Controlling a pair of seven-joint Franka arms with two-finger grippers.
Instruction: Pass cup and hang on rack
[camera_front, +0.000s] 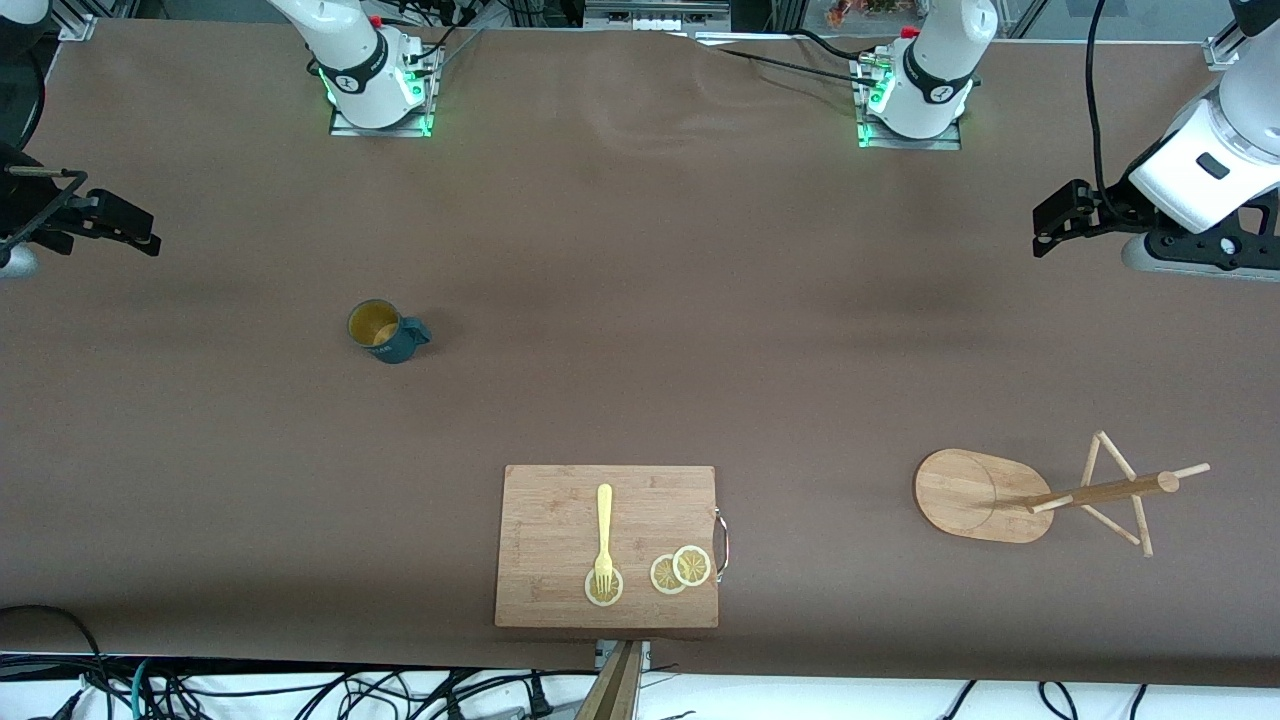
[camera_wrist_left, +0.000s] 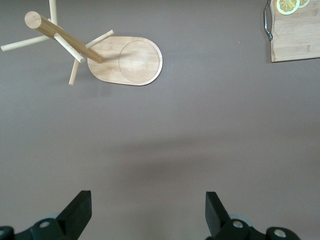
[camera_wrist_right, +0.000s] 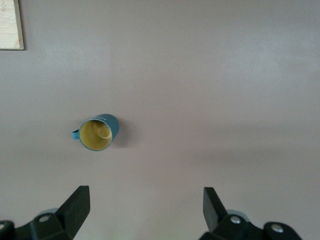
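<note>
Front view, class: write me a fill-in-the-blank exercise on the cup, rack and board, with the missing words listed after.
1. The cup stands upright toward the ____ arm's end of the table.
2. The rack is ____ to the front camera than the cup.
3. A fork and lemon slices lie on the ____.
4. Both the left gripper and right gripper are ____.

Missing words: right; nearer; board; open

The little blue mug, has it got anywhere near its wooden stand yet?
Nothing looks done. The smooth teal-blue mug stands upright on the brown table toward the right arm's end, untouched. Nothing is in hand: the left hand and right hand are open and empty. Grasping, passing and hanging on the bamboo mug tree remain.
</note>
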